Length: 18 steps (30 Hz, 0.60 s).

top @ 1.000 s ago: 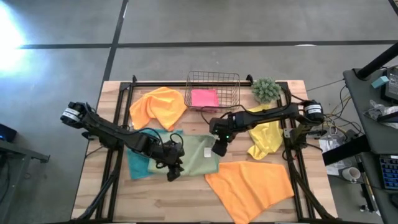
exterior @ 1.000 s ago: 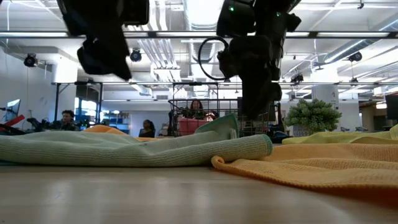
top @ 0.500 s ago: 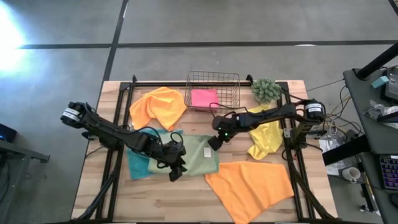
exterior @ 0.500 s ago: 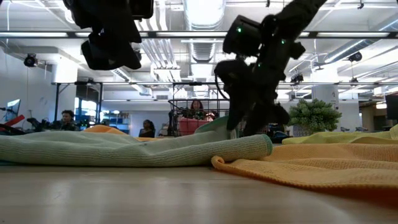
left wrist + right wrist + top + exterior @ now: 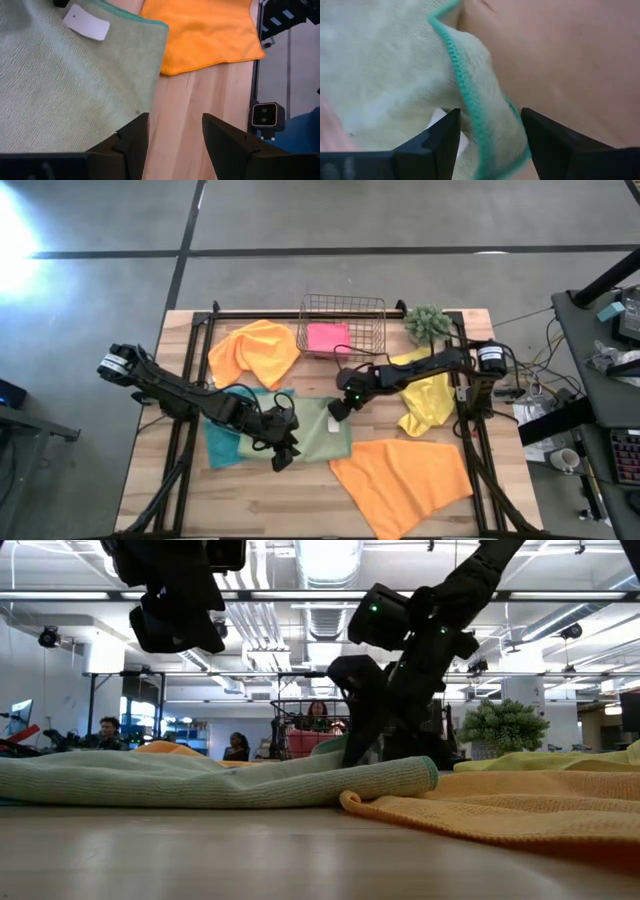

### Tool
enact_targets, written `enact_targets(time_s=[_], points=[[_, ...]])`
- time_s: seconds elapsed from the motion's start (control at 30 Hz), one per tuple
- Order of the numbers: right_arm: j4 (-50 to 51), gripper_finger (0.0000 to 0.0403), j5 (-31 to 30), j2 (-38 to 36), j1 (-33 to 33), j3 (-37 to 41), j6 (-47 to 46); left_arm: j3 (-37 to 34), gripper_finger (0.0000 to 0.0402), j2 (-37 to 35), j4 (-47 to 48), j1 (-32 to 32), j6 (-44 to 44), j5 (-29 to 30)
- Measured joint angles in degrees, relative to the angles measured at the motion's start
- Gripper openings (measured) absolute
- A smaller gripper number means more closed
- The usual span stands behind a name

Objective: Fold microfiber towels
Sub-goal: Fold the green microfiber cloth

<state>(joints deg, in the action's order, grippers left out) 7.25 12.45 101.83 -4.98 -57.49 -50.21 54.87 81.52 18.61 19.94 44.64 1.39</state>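
Both grippers at the sage green towel (image 5: pixel 318 430), fingers spread, nothing gripped

The sage green towel lies flat mid-table, in front of the copper wire basket (image 5: pixel 343 323). The right gripper (image 5: pixel 337 409) sits low at the towel's far right corner, its spread fingers straddling the teal-stitched hem, not yet pinched. The left gripper (image 5: pixel 283 456) hovers over the towel's near edge, fingers apart and empty. An orange towel (image 5: pixel 405 477) lies just right of it, toward the front
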Motion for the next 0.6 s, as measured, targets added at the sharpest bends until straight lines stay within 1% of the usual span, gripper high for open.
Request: enact_targets(time_s=[0.13, 0.23, 0.43, 0.6], points=[[1.9, 0.02, 0.2, 1.7, 0.1, -1.4, 0.2, 0.0, 0.0168, 0.0, 0.0, 0.0, 0.0, 0.0], [2.6, 0.0188, 1.1, 1.9, 0.1, -1.5, 0.6, 0.0, 0.0168, 0.0, 0.0, 0.0, 0.0, 0.0], [8.0, 0.0139, 2.2, -0.4, 0.4, -1.3, 2.9, 0.0, 0.0168, 0.0, 0.0, 0.0, 0.0, 0.0], [9.8, 0.0092, 2.1, -1.7, 0.4, -1.1, 3.6, -0.2, 0.0168, 0.0, 0.2, 0.1, 0.0, -0.3]])
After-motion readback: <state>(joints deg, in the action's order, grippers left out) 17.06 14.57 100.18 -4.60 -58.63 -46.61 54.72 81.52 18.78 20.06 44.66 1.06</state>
